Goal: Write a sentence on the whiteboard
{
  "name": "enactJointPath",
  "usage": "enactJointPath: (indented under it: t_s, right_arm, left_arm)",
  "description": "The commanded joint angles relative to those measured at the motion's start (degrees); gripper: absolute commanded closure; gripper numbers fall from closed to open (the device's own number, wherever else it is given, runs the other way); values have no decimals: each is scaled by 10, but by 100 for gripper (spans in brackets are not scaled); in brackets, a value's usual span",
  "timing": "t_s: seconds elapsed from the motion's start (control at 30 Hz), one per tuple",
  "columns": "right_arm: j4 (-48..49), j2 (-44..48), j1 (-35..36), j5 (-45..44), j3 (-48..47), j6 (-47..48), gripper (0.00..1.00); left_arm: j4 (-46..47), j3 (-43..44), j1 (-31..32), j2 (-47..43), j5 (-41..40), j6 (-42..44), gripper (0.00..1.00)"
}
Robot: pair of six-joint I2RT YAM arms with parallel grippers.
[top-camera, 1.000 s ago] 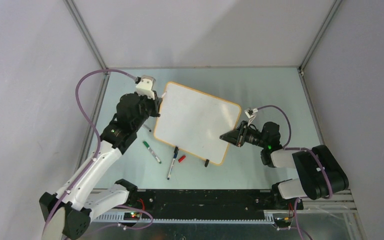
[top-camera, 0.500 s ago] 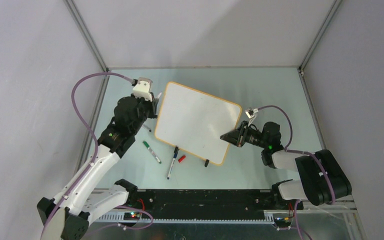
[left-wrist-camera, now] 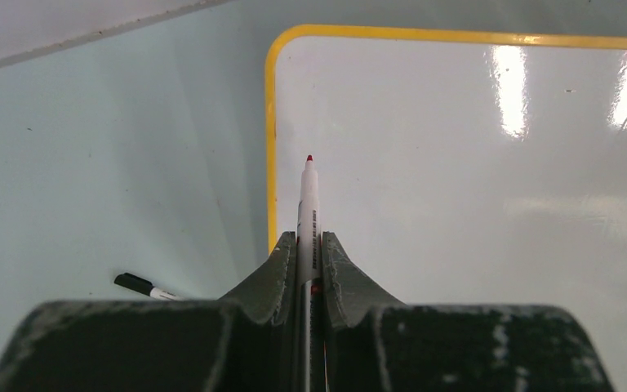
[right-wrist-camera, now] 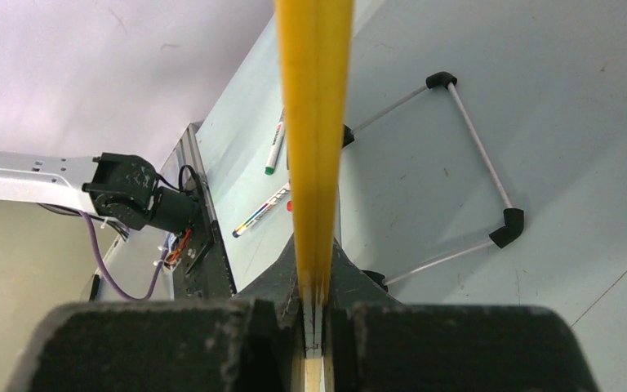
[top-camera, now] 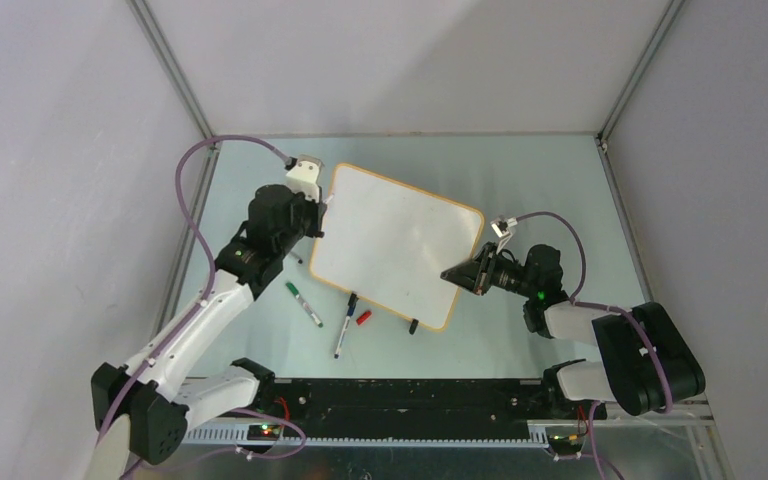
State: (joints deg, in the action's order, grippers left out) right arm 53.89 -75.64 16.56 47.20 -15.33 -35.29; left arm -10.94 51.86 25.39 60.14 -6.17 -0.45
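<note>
Firmly pinched: board edge in one gripper, red marker in the other

Along the bottom of the overhead frame, the two arm bases are sitting on a black rail. Just above it, at lower centre, a green-capped marker [top-camera: 303, 304], a dark marker [top-camera: 345, 325] and a small red cap [top-camera: 363, 318] are lying loose on the pale teal table [top-camera: 550, 180].

Right behind them, the whiteboard [top-camera: 390, 240] is occupying the middle of the frame, turned at an angle. One black clip foot [top-camera: 413, 325] is showing at its lower edge.

At centre right, the right gripper [top-camera: 452, 272] is clamping the board's orange-tan frame. In its wrist view the frame's yellow edge is rising straight up to top centre from between the closed fingers [right-wrist-camera: 282, 282]. A thin wire stand [right-wrist-camera: 478, 147] with black corner pieces is showing on the table to the right of that edge.

Farther up, left of centre, the left gripper [top-camera: 315, 215] is squeezing a red-tipped marker [left-wrist-camera: 308, 204]. In its wrist view the tip is pointing over the board's white face, just inside the left frame below the rounded corner. Whether the tip is touching the surface cannot be told. At lower left of that view, a black-capped marker [left-wrist-camera: 143, 286] is lying on the table.
</note>
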Motion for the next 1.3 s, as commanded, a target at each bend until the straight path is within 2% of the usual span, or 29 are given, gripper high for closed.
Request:
enactJointPath:
  t_s: [0.0, 0.1, 0.3, 0.4, 0.57, 0.73, 0.9, 1.1, 1.27]
  right_arm:
    - [30, 12, 1, -14, -1, 31, 100]
    - [32, 11, 1, -13, 0, 30, 100]
    - [34, 11, 3, -12, -1, 29, 100]
    - [39, 9, 4, -13, -1, 27, 100]
    - [40, 9, 3, -12, -1, 27, 100]
    - [39, 8, 3, -13, 0, 28, 100]
    - [41, 8, 3, -13, -1, 28, 100]
    - [30, 15, 1, -14, -1, 32, 100]
    - [28, 15, 2, -14, -1, 34, 100]
  left_arm:
    - [25, 17, -3, 11, 12, -12, 100]
    - [45, 9, -7, 19, 1, -31, 100]
    - [106, -14, -13, 19, 41, -34, 100]
    - [107, -2, -15, 32, 49, -36, 100]
    - [58, 41, -18, 65, 48, -47, 100]
    - [77, 40, -39, 75, 57, -67, 100]
    - [88, 53, -67, 91, 121, -104, 100]
    - [16, 140, -73, 112, 168, -102, 100]
    - [49, 100, -72, 77, 141, -79, 100]
